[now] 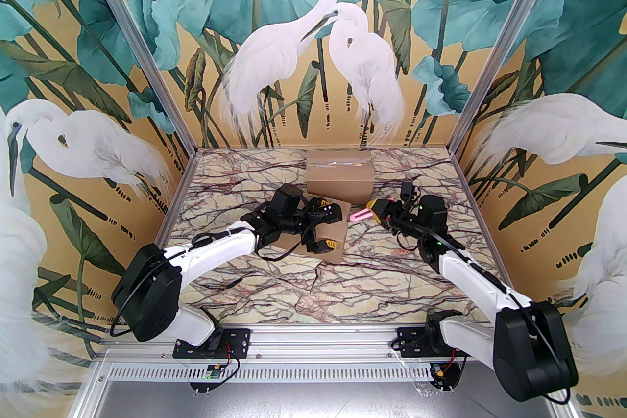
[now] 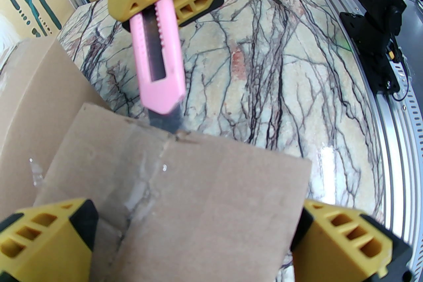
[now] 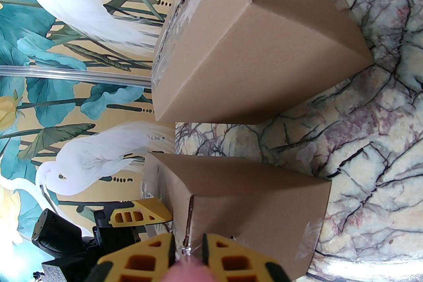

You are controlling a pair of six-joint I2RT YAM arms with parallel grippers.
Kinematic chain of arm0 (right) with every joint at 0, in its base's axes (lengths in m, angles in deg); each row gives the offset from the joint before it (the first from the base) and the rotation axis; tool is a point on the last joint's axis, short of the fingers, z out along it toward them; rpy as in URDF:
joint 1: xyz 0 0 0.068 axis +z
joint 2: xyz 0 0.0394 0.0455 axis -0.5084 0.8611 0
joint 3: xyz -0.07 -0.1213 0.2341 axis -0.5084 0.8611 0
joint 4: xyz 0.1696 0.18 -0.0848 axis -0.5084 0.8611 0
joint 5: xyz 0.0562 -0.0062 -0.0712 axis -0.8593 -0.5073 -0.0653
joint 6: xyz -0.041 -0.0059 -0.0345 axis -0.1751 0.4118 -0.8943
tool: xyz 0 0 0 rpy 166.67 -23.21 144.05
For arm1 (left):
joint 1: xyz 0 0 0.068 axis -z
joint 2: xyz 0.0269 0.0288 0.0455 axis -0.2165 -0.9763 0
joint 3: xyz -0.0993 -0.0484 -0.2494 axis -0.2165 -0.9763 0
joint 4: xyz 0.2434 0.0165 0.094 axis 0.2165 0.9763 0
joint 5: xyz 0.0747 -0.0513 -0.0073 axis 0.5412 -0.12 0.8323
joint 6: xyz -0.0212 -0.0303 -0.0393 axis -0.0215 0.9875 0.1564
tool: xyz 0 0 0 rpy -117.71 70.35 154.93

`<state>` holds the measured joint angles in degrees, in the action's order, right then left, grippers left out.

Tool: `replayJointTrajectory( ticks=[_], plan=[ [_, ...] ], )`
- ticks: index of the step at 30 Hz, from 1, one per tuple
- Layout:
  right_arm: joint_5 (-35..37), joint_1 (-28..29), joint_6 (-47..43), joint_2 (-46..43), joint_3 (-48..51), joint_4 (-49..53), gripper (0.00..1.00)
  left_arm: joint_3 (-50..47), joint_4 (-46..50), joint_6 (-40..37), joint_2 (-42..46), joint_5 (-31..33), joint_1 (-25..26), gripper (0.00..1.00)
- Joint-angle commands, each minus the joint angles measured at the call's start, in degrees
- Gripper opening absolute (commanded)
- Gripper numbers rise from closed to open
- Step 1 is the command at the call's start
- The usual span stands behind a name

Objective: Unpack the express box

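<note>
Cardboard express box (image 2: pixel 211 194) is lying low on the marble-look tabletop (image 1: pixel 343 288), a bit left of centre, with scuffed, cloudy clear tape along its seam. The left hand (image 1: pixel 332 228) is spread fully wide and straddles the box, one yellow finger on either side. I honestly can't tell if the fingers touch the sides. The right hand (image 1: pixel 374 209) is clenched on a pink utility knife (image 1: pixel 360 215) with the blade out. From the left wrist cam, the tip sits right at the box's edge where the tape seam ends. A second, taller cardboard box (image 1: pixel 338 183) stands just behind it toward the back wall. It has shiny tape across the top, and there's a strip of tabletop between the two.
</note>
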<state>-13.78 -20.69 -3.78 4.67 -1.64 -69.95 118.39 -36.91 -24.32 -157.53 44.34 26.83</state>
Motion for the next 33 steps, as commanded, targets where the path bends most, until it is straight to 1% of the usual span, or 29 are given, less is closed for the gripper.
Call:
replayJointTrajectory(
  ticks=[1, 3, 5, 7, 9, 14, 16, 18, 20, 25, 28, 31, 33],
  plan=[
    [-12.0, 3.6, -1.8, 0.9, 1.5, 6.7, 0.0, 2.3, -8.8, 8.7, -2.9, 9.7, -2.3, 1.0],
    [-11.1, 4.9, -0.3, 0.5, 2.8, 5.2, 0.0, 1.8, -12.5, 11.5, -3.0, 11.2, -2.3, 1.0],
    [-10.5, 6.1, 1.5, 0.6, 4.3, 3.5, 0.0, 1.8, -14.6, 13.2, -3.4, 14.1, -2.2, 1.0],
    [-9.9, 6.7, 3.9, 0.3, 6.1, 1.5, 0.0, 2.3, -14.9, 13.7, -3.7, 19.1, -2.2, 1.0],
    [-8.6, 6.9, 5.2, -0.9, 7.1, 1.6, 0.0, 2.5, -15.2, 14.2, -3.8, 23.4, -2.2, 1.0],
    [-5.8, 7.0, 5.0, -6.1, 6.7, 8.9, 0.0, 4.8, -10.0, 15.4, -3.8, 27.0, -2.2, 1.0],
    [-4.7, 6.9, 3.7, -8.0, 6.1, 13.2, 0.0, 5.0, -8.4, 16.2, -3.4, 27.2, -2.2, 1.0],
    [-4.3, 6.7, 3.0, -8.8, 6.1, 15.2, 0.0, 5.1, -6.5, 16.5, -2.8, 27.4, -2.1, 1.0],
    [-3.9, 6.1, 2.5, -8.9, 6.4, 15.4, 0.0, 5.0, -4.3, 15.3, -1.9, 24.9, -2.1, 0.99],
    [-1.1, 5.3, 0.1, -5.1, 3.1, 14.4, 0.0, 2.8, 1.6, 5.9, 2.3, 9.1, -1.9, 0.99],
    [0.3, 5.3, -1.5, -3.1, 0.3, 13.2, 0.0, 3.7, 6.4, 1.4, 3.9, 1.7, -1.7, 0.99],
    [0.5, 5.4, -2.5, -1.0, -2.0, 13.1, 0.0, 6.0, 11.9, -0.1, 3.8, -1.6, -1.5, 0.99],
    [1.1, 5.4, -2.7, -0.4, -2.5, 13.0, 0.0, 7.8, 16.2, -1.8, 3.3, -2.6, -1.2, 1.0]
  ],
)
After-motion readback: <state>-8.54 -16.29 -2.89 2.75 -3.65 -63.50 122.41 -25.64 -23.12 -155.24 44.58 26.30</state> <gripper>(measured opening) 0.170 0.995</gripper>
